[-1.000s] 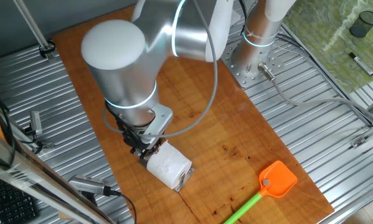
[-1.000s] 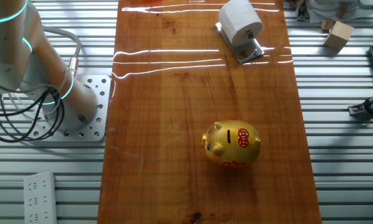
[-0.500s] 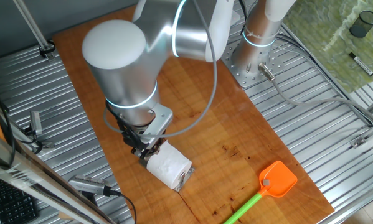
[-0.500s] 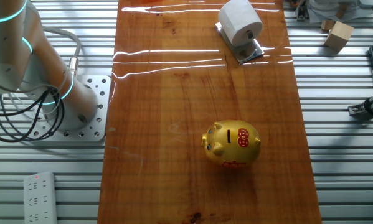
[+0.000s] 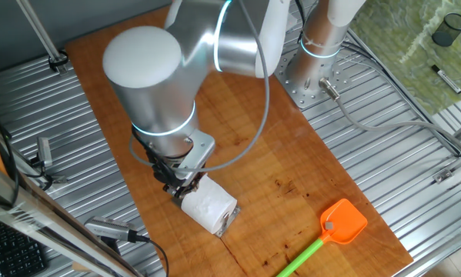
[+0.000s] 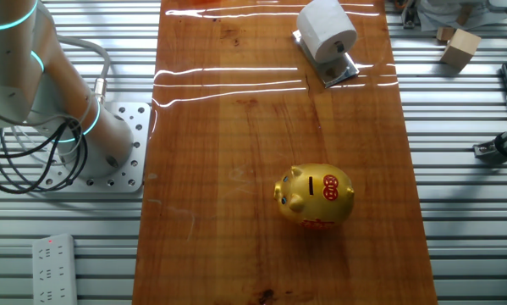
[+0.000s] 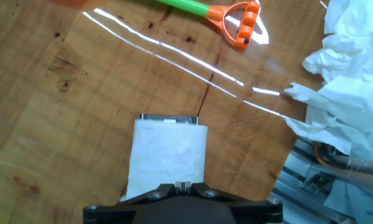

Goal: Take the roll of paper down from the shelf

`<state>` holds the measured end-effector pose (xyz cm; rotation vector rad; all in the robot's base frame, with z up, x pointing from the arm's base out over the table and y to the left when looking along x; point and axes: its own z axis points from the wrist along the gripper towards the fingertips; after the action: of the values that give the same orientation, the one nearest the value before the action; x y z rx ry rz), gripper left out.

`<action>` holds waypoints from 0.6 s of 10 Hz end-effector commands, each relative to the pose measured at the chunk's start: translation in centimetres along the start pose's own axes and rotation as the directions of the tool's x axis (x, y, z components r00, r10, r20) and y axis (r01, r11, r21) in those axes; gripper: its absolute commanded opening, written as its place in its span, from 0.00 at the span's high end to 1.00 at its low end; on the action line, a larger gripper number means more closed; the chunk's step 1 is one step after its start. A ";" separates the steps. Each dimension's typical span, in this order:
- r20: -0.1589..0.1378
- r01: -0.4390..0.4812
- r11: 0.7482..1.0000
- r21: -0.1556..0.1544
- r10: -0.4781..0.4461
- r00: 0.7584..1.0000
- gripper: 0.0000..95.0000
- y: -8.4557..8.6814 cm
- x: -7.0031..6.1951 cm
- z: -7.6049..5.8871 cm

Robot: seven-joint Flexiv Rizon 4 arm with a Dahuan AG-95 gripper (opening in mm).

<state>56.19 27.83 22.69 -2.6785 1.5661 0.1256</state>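
Note:
The white roll of paper [image 5: 209,206] lies on its side on the low metal shelf [image 5: 228,223] near the front edge of the wooden board. It also shows in the other fixed view [image 6: 327,32], with the shelf's edge [image 6: 342,72] sticking out beyond it. In the hand view the roll [image 7: 167,155] fills the lower middle and the shelf's far rim [image 7: 167,117] shows past it. My gripper [image 5: 181,189] is at the roll's near end, its fingertips [image 7: 182,185] pressed together well above the paper. It is out of sight in the other fixed view.
A golden piggy bank [image 6: 315,196] stands mid-board. An orange and green toy shovel [image 5: 344,221] lies at the board's corner past the roll. Crumpled white paper [image 7: 348,93] lies off the board's edge. The arm's base [image 6: 109,144] is bolted beside the board.

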 end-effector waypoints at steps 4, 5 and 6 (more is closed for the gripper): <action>-0.017 -0.041 0.999 0.030 0.042 0.999 1.00 2.3 -0.5 0.7; -0.024 -0.053 0.998 0.034 0.054 0.998 1.00 2.6 -0.6 0.8; -0.032 -0.058 0.998 0.036 0.060 0.998 1.00 2.9 -0.6 1.0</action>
<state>53.00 26.87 21.75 -2.6215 1.6400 0.0517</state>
